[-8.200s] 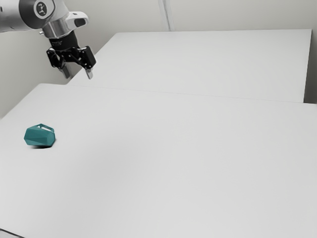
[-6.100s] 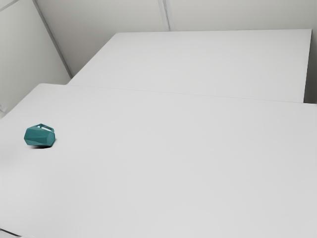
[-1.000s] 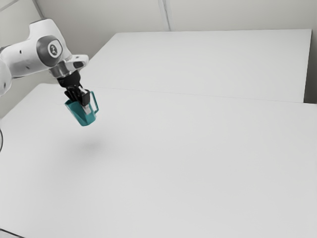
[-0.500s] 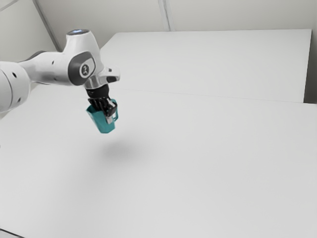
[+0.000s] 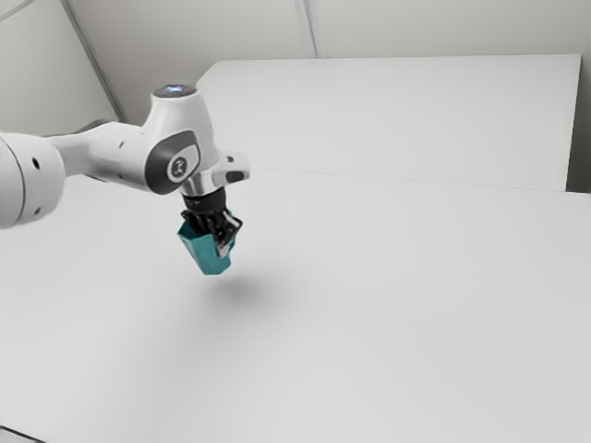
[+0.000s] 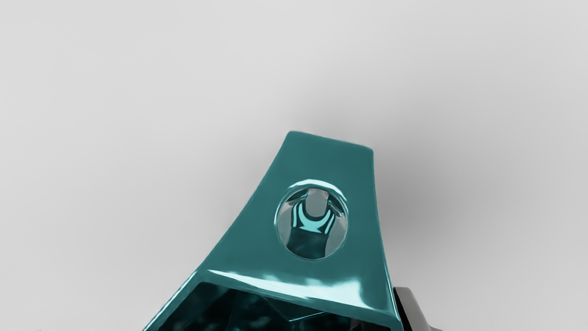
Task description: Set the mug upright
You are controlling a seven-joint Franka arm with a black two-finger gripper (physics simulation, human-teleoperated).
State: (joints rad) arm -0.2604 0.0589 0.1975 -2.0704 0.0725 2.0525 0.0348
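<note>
"First, state the condition of the fingers [image 5: 223,248]."

"Pinching the mug [image 5: 207,257]: one fingertip lies against its outer wall; the other is hidden."

"And the mug's position?"

"Suspended above the table [image 5: 369,305], short of its far edge, in the exterior view's left half. Base down, tilted, mouth toward the arm [image 5: 106,152]. A soft shadow [image 5: 247,292] falls on the tabletop."

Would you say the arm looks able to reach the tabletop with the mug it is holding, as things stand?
Probably yes: the gripper holds the teal mug tilted above the table, and I see nothing between mug and table to block the way.
</note>
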